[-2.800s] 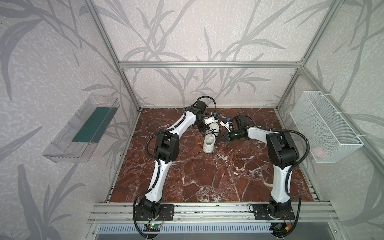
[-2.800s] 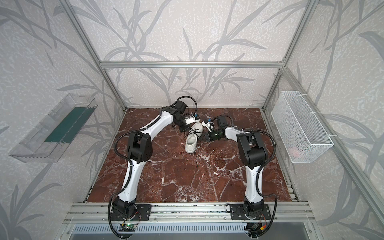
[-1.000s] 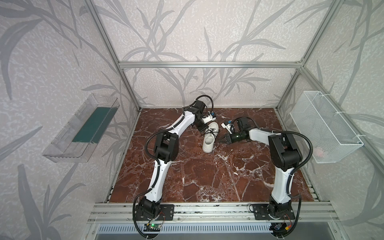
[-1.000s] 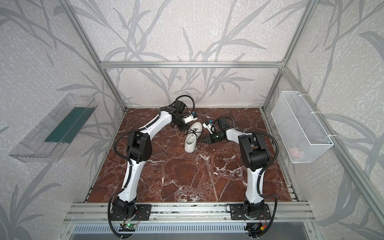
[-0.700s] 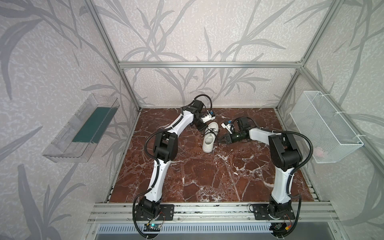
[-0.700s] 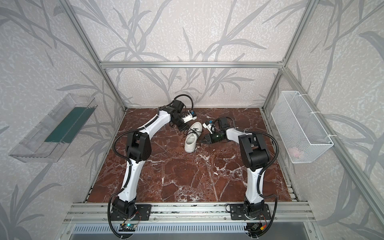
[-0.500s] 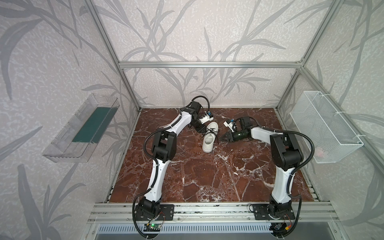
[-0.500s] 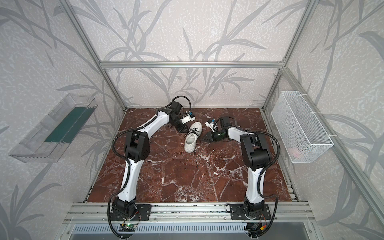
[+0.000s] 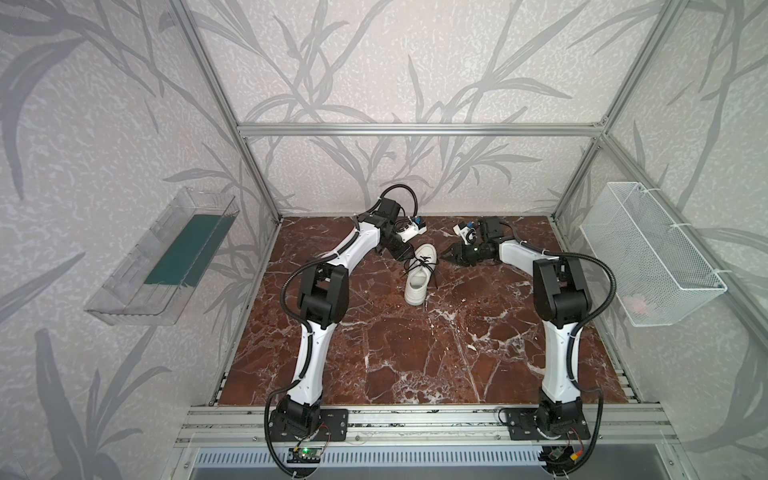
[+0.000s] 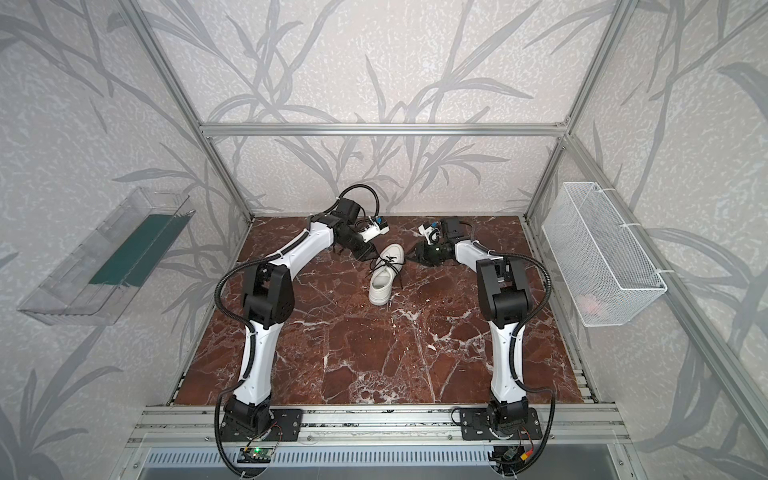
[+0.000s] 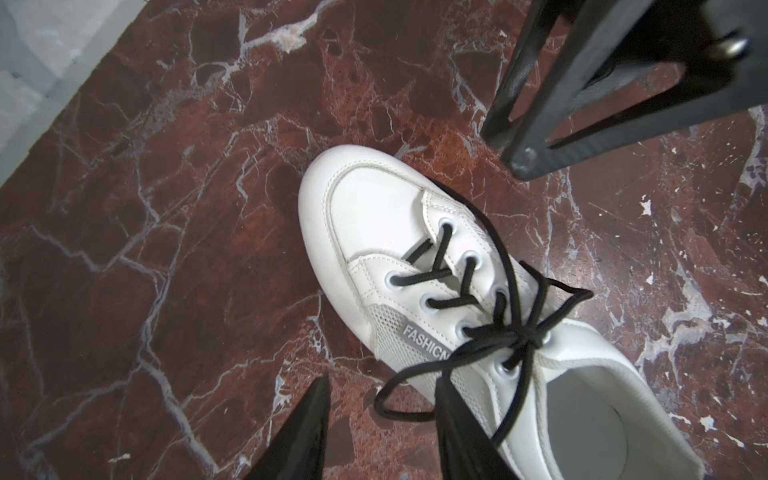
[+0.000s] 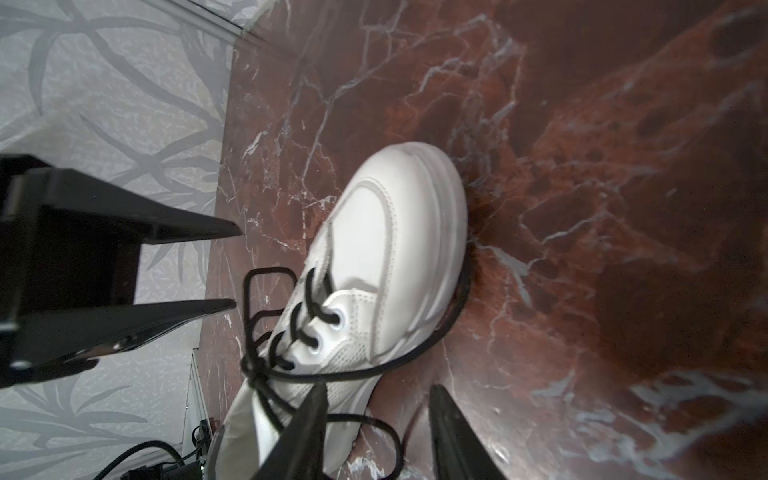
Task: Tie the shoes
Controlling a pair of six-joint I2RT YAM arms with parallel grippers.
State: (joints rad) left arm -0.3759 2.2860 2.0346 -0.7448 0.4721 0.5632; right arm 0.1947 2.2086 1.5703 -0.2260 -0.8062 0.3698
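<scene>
The white sneaker (image 9: 420,274) lay between the two grippers on the marble floor (image 9: 415,353), its black laces (image 11: 515,332) knotted in a bow. The left gripper (image 11: 382,419) stood parted just beside the shoe's collar, clasping nothing. The right gripper (image 12: 374,419) was likewise parted, a lace loop lying loose between its fingers, not pinched.

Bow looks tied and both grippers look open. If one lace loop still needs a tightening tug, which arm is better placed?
Probably either. The left gripper stands open with a lace loop of the shoe lying between its fingers. The right gripper is open too, and a lace loop lies in its gap as well.
</scene>
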